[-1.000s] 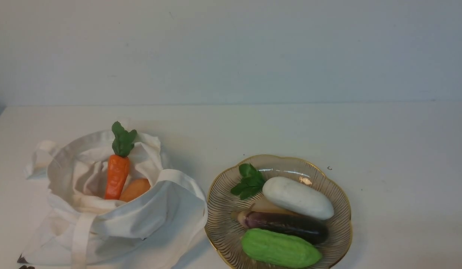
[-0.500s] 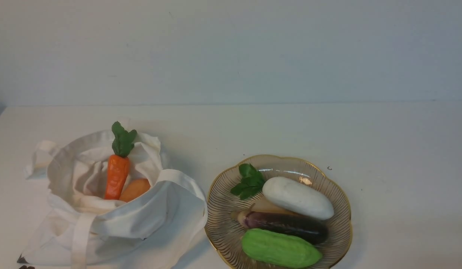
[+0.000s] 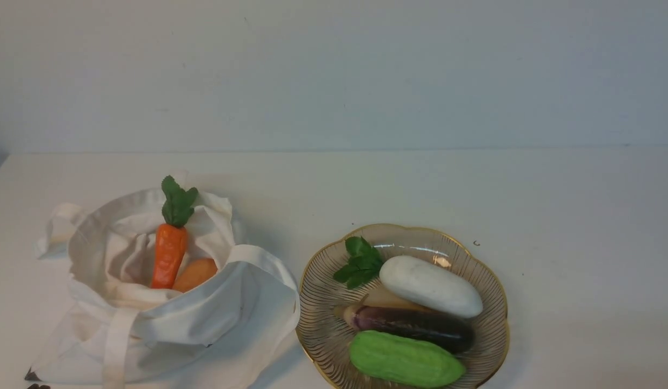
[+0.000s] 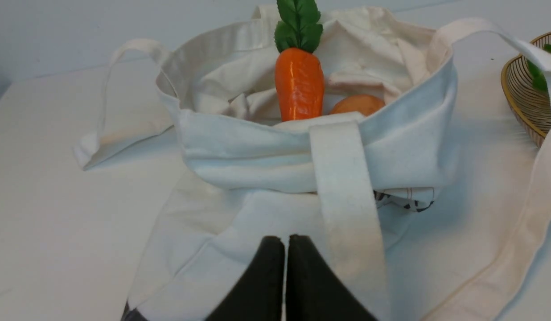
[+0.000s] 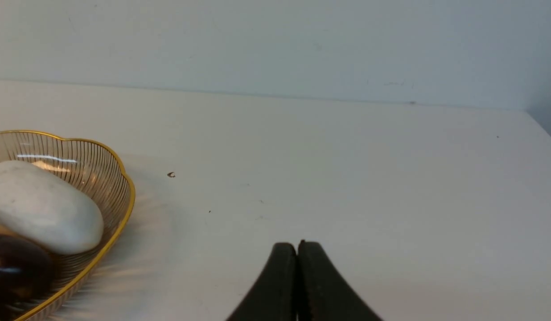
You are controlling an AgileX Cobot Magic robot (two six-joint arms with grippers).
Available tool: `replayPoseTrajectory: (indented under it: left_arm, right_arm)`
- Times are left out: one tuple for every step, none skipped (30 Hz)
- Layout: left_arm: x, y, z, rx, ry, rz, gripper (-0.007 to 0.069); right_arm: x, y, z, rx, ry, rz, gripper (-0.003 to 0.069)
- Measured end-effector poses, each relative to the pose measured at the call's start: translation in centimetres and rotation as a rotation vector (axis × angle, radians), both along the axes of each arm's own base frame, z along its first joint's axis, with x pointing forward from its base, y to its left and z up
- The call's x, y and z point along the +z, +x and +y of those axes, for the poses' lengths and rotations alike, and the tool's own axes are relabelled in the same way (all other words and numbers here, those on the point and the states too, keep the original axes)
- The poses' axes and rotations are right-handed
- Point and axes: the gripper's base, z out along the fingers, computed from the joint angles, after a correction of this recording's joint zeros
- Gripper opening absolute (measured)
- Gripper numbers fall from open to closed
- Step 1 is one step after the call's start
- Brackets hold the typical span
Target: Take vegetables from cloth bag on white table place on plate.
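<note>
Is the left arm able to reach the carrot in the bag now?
Probably yes: the carrot stands upright above the cloth bag rim, uncovered. The left gripper is shut and must open first.

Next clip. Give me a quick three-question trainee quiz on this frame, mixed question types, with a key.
1. True or false: the carrot stands in the bag.
2. Which lies nearest the robot on the plate? A) white vegetable B) green vegetable C) purple eggplant
3. Fill in: the left end effector is ____.

Key: 1 true; 2 B; 3 shut
</note>
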Motion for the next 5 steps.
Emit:
replayPoseTrajectory:
  left_arm:
    - [0.0, 0.0, 0.0, 0.0, 0.0, 0.0, -0.0005]
    - [0.0, 0.0, 0.0, 0.0, 0.0, 0.0, -0.0005]
    - [0.0, 0.0, 0.0, 0.0, 0.0, 0.0, -0.0005]
    - [0.0, 0.0, 0.0, 0.0, 0.0, 0.0, -0.0005]
    - [0.0, 0.0, 0.0, 0.0, 0.0, 0.0, -0.0005]
  right_arm:
    - [0.0, 0.0, 0.0, 0.0, 0.0, 0.0, -0.0015]
    - [0.0, 0.0, 0.0, 0.0, 0.0, 0.0, -0.0015]
    - [0.0, 0.0, 0.0, 0.0, 0.0, 0.0, -0.0015]
    - [0.0, 0.0, 0.0, 0.0, 0.0, 0.0, -0.0015]
    - [0.0, 0.0, 0.0, 0.0, 0.0, 0.0, -0.0015]
